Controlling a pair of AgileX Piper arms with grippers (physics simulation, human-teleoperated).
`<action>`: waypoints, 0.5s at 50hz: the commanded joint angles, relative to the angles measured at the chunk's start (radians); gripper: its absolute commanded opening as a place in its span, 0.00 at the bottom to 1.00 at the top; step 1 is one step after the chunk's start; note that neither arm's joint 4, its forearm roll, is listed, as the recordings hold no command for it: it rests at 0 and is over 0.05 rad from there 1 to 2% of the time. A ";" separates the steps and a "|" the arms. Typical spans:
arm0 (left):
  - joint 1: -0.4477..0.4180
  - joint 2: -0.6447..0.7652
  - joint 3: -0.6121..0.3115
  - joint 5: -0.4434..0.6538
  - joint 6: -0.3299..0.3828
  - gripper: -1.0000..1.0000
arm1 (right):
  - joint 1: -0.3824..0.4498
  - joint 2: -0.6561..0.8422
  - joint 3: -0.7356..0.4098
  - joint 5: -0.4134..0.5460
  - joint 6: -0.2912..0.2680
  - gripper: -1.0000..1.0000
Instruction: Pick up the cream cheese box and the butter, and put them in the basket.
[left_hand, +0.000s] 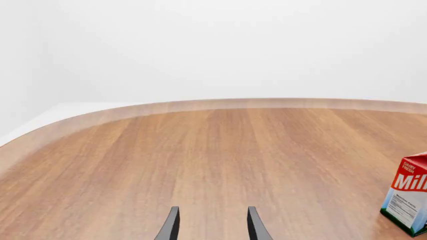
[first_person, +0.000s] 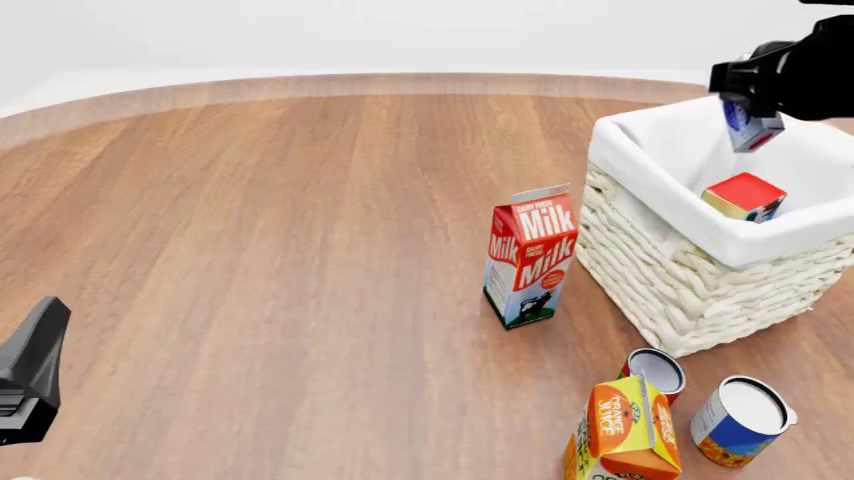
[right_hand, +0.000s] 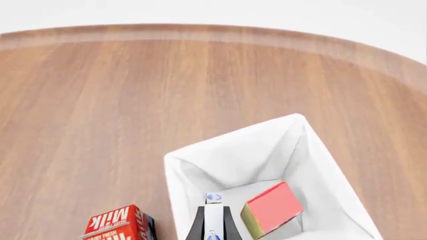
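My right gripper hangs over the cream-white woven basket at the right of the front view. It is shut on the cream cheese box, a small white and blue box held above the basket's inside. In the right wrist view the box sits between the fingers, above the cloth lining. The butter lies tilted inside the basket and shows its red face in the right wrist view. My left gripper is open and empty, low at the near left.
A red milk carton stands just left of the basket and also shows in the left wrist view. An orange juice carton and two cans stand in front of the basket.
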 joint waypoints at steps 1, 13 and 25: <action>0.000 0.000 0.000 0.000 0.000 1.00 | -0.011 0.032 0.006 -0.033 0.007 0.00; 0.000 0.000 0.000 0.000 0.000 1.00 | -0.020 0.074 0.015 -0.069 0.003 0.00; 0.000 0.000 0.000 0.000 0.000 1.00 | -0.019 0.108 0.021 -0.100 0.008 0.00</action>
